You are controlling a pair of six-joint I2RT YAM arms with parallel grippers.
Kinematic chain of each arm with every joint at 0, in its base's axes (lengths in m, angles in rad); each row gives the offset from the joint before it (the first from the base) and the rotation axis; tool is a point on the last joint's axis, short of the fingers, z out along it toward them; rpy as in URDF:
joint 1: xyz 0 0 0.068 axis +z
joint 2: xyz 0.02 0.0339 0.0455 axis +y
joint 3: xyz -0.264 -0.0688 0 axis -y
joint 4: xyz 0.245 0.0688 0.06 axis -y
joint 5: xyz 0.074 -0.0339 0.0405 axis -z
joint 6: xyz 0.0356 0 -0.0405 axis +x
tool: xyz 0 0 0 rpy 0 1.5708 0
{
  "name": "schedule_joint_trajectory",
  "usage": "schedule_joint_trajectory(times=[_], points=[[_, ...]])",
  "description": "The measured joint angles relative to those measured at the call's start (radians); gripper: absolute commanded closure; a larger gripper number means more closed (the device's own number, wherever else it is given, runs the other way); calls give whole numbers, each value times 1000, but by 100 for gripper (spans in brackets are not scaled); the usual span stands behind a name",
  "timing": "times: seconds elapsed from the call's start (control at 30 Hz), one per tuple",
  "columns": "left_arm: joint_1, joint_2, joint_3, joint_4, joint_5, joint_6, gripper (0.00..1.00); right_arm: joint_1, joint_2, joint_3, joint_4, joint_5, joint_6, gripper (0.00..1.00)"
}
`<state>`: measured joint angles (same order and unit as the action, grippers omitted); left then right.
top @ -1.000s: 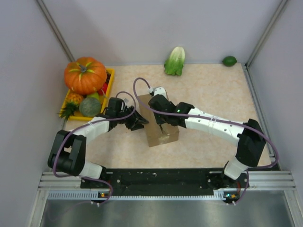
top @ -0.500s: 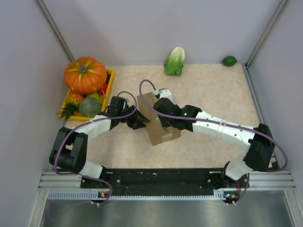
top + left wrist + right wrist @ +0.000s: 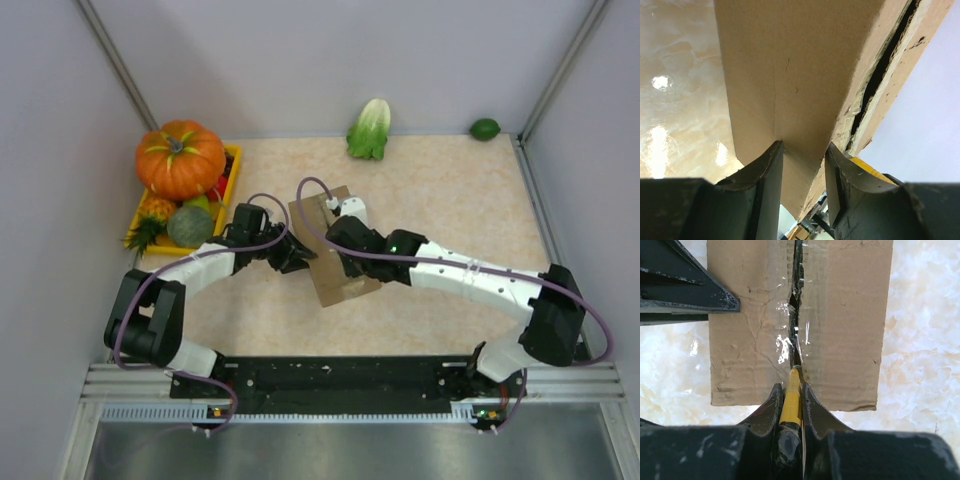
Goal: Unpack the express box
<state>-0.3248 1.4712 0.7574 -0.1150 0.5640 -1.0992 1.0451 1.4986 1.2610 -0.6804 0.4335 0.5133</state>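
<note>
- Your express box (image 3: 338,286) sits on the beige, marbled table (image 3: 450,190), a little left of centre, turned at a slant between the two arms.
- The faces your wrist cameras show are plain brown corrugated cardboard, creased and scuffed. From above, any print is too small to read.
- Glossy clear tape (image 3: 785,347) runs along the centre seam. It is wrinkled and torn where the two flaps part into a dark slit.
- Your right gripper (image 3: 791,388) is closed tight on a yellow-handled cutter (image 3: 789,407), whose thin tip sits in that seam near the box's closer edge.
- Your left gripper (image 3: 805,146) stands at the box's left side. Its dark, curved fingers (image 3: 767,185) pinch a cardboard corner between them, and the frayed, fluted flap edges show beside it.
- A ribbed orange pumpkin (image 3: 180,158) rests on a yellow tray (image 3: 233,170) at the far left, well apart from the box.
- A pineapple (image 3: 150,222) and a round grey-green melon (image 3: 188,226) sit at the tray's near end.
- A leafy green cabbage (image 3: 370,128) and a small lime (image 3: 485,128) lie against the back wall.
</note>
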Motion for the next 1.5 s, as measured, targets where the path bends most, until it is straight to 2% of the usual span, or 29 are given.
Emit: schedule_joint_trajectory(times=[0.87, 1.17, 1.27, 1.5], points=[[-13, 11, 25, -37, -3, -14, 82, 2, -225, -168, 46, -48, 47, 100], [-1, 11, 34, -27, -45, -26, 82, 8, -343, -215, -33, -73, 43, 100], [0, 11, 34, -27, -47, -25, 78, 8, -355, -228, -41, -73, 47, 100], [0, 8, 46, -29, -54, 4, 52, -3, -358, -256, -52, -64, 98, 100]])
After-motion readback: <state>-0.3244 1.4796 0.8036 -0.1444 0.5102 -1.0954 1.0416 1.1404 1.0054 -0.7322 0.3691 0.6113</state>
